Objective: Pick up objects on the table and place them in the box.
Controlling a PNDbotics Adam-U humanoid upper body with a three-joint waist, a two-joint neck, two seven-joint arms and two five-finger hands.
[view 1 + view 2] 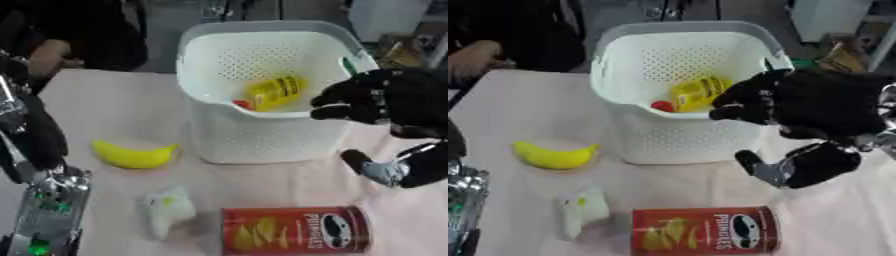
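Note:
A white perforated basket (262,140) stands at the middle back of the table. Inside it lie a yellow packet (276,91) and a small red thing (242,104). My right hand (807,105) hovers at the basket's right rim, fingers relaxed and a little bent, thumb below, with nothing in it. On the table lie a yellow banana (133,155) left of the basket, a small white object (166,207) with a yellow spot in front of it, and a red Pringles can (296,230) on its side near the front edge. My left hand (37,137) shows as a dark shape at the left edge.
The table has a pale pink cover (114,105). My left forearm (52,205), silver with green lights, fills the lower left corner. A person's arm (470,60) rests at the far left edge. Clutter stands beyond the table at the back right.

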